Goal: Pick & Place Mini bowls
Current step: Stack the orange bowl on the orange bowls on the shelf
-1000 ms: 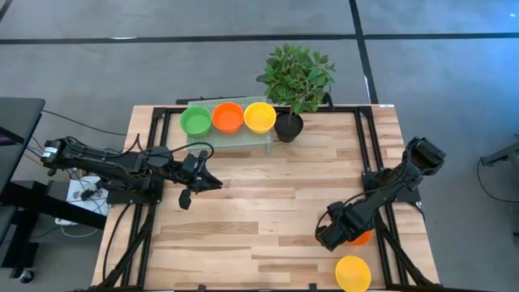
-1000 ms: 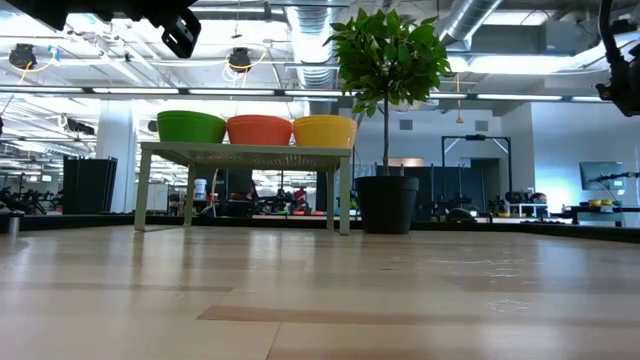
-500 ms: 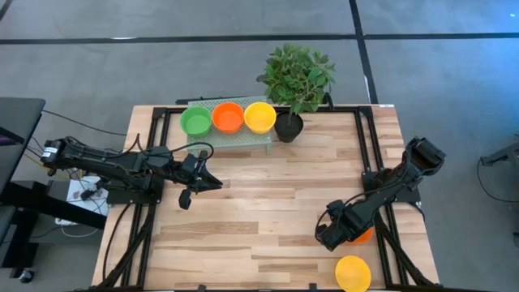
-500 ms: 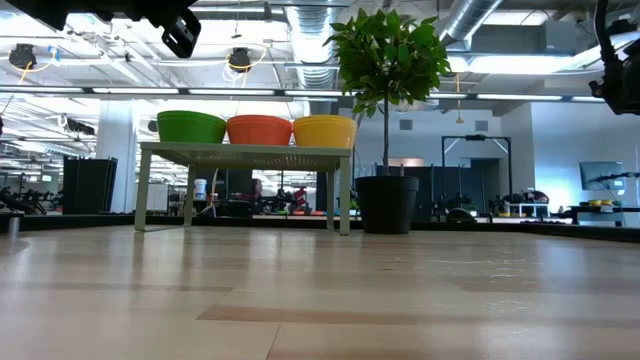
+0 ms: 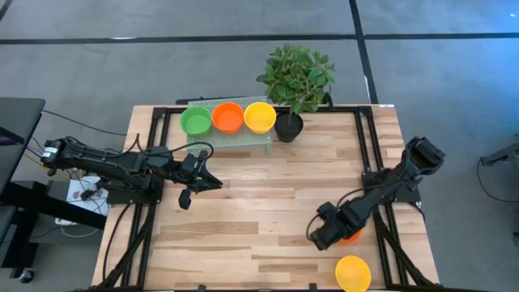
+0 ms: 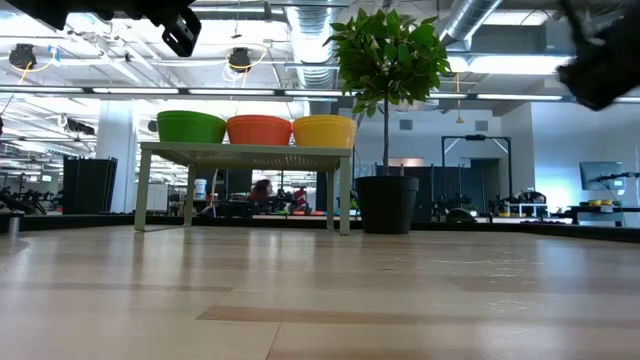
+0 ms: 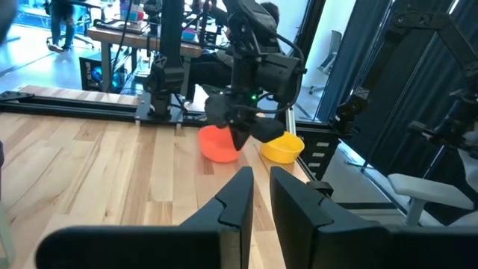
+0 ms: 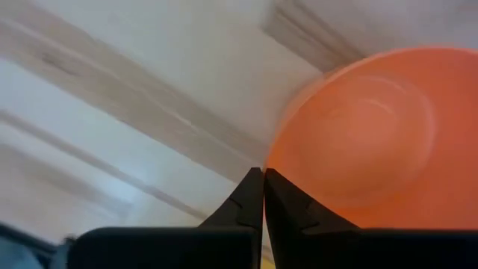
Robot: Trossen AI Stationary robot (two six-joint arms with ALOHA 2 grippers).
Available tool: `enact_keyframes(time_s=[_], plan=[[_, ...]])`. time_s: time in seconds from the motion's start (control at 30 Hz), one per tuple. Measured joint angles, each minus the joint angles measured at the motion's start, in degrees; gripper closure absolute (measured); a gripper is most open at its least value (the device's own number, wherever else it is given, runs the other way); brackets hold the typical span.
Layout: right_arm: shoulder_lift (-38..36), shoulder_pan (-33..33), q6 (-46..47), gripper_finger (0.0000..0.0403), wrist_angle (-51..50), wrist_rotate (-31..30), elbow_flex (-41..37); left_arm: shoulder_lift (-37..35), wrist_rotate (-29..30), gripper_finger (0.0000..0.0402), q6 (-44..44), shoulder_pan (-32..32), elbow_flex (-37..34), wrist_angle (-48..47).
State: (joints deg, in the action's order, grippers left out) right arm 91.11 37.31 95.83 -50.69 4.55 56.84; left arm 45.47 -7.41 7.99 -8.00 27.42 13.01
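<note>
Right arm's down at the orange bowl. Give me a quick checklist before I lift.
1. Right tool shut: ok, its fingers meet at the rim of the orange bowl.
2. Rim really pinched between the fingers: cannot tell; the bowl's edge sits right at the tips.
3. Yellow bowl apart from the orange one: ok, there is a gap between them near the table's right front.
4. Left tool out of the way: ok, it is over the table's left side, open and holding nothing.
5. Room on the rack: probably not ok, three bowls already sit side by side along it.
</note>
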Motion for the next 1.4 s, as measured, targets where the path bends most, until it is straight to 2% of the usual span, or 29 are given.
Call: enact_keyframes(time_s=[0.3, 0.53, 0.7, 0.83, 0.9, 1.0, 1.17, 1.3, 1.33, 1.4], plan=[[0.0, -11.1, -22.7, 0.0403, 0.4, -0.4, 5.5, 0.0, 0.0, 0.0353, 0.0, 0.0, 0.0, 0.2], [0.1, -19.2, -46.5, 0.0403, 0.9, -5.1, 13.5, 0.0, 0.0, 0.0353, -1.7, 0.0, 0.0, 0.1], [0.2, -23.2, -60.5, 0.0403, 5.5, -7.8, 18.3, -0.4, 0.0, 0.0353, -2.1, 0.0, 0.0, 0.0], [4.8, -25.7, -72.3, 0.0403, 7.5, -7.7, 23.8, -2.4, 1.0, 0.0353, -5.5, 0.0, 0.0, 0.0], [9.1, -26.5, -80.3, 0.0403, 6.6, -7.7, 29.0, -3.9, 3.1, 0.0353, -6.2, 0.0, 0.0, -0.2], [16.0, -27.4, -92.2, 0.0403, -0.9, -7.7, 39.9, -5.6, 5.7, 0.0353, -6.2, 0.0, 0.0, -0.2], [25.0, -29.1, -104.5, 0.0403, -10.9, -10.8, 61.5, -6.4, 5.4, 0.0353, -6.1, 0.0, 0.0, -0.9], [30.5, -31.1, -112.0, 0.0403, -17.7, -12.2, 76.1, -6.0, 2.7, 0.0353, -6.2, 0.0, 0.0, -0.8], [31.6, -31.7, -113.5, 0.0403, -18.6, -13.2, 78.3, -6.1, 1.9, 0.0353, -6.2, 0.0, 0.0, -0.8], [30.9, -33.1, -118.0, 0.0403, -15.3, -15.3, 76.3, -6.1, -0.3, 0.0353, -6.2, 0.0, 0.0, -0.6]])
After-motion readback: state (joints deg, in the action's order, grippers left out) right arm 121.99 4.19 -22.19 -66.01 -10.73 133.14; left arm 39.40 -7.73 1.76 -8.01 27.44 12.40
